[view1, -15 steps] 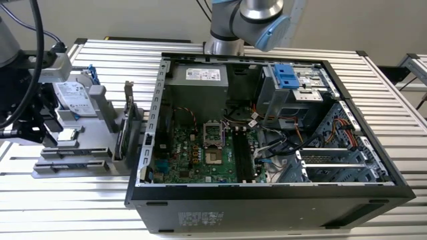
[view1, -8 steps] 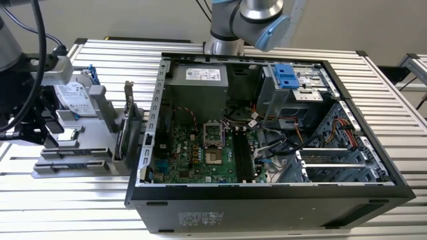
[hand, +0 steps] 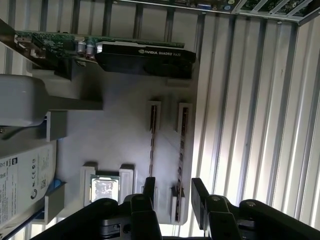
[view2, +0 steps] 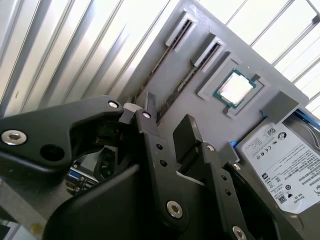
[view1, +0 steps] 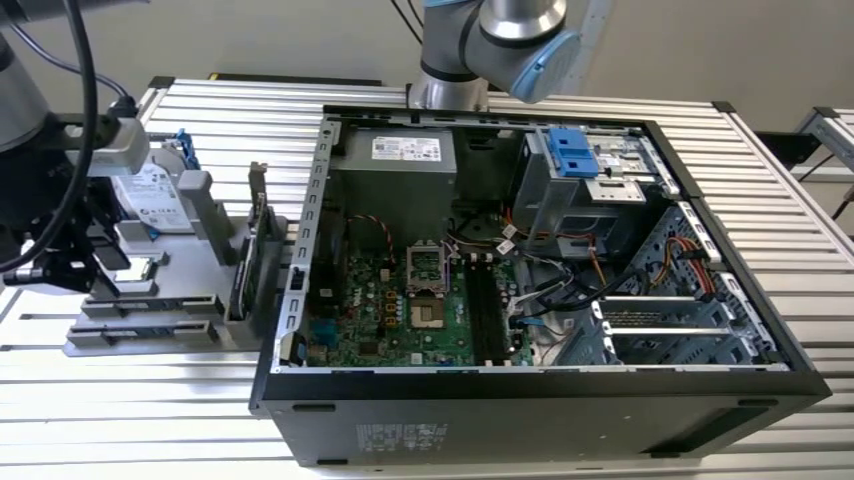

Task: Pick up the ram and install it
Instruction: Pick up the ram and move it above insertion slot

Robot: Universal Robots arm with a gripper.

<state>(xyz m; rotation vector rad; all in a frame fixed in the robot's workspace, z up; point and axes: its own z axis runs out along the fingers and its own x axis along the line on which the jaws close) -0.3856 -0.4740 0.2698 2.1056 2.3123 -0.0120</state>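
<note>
Open wide, the end effector [hand: 174,186] hangs over one end of a grey holder [hand: 115,125] that lies on the slatted metal table [hand: 260,125]. Its two black fingers [hand: 149,186] stand well apart. The ram [hand: 182,145] stands on its long edge in one of the holder's two narrow slots. In one wrist view it runs straight toward the gap between the fingers, so that one finger sits to each side of its line (whether either finger touches the board cannot be told). A second thin board [hand: 152,135] stands on edge in the neighbouring slot, just beside the ram and parallel to it, in that view in line with one finger rather than with the gap.

Near the slots a small square processor chip [view2: 235,89] sits in its own recess, silver on top with a green rim. A hard drive [view2: 280,165] lies beyond it and carries a white label crowded with black print and small marks. A graphics card [hand: 145,55] stands at the other end of the holder, with white lettering along its black shroud.

In the exterior view the holder lies to the exterior view's left of an open computer case [view1: 561,400], with the end effector above it. Inside the case a white label shows on the grey power supply [view1: 394,185], and a pale printed patch sits on the case's dark outer side.
</note>
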